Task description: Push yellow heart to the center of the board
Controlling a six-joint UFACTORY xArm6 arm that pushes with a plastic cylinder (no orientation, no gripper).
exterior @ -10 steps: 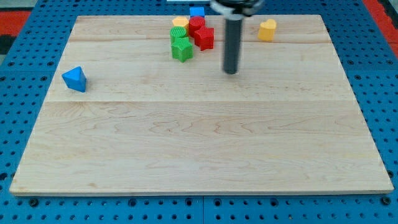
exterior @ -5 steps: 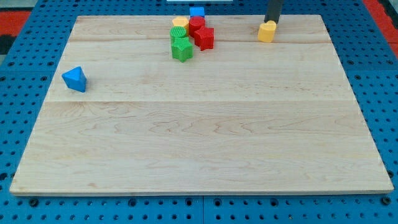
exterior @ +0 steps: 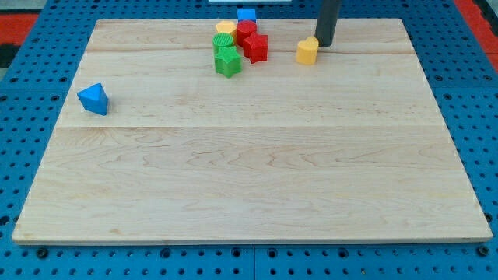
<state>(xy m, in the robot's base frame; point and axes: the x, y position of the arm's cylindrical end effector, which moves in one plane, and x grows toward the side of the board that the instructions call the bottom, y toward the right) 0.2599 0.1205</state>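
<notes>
The yellow heart [exterior: 307,51] lies on the wooden board [exterior: 249,155] near the view's top, right of the middle. My tip [exterior: 324,43] stands just to the upper right of the heart, touching or almost touching it. The dark rod rises out of the view's top edge.
A cluster of blocks lies at the top middle: a blue block [exterior: 247,15], a yellow block [exterior: 226,29], two red blocks [exterior: 254,47] and two green blocks [exterior: 227,61]. A blue triangular block [exterior: 93,99] lies alone at the view's left.
My tip moved from the board's upper middle to behind the yellow heart, then down-left. The heart has slid to the view's left and slightly down.
</notes>
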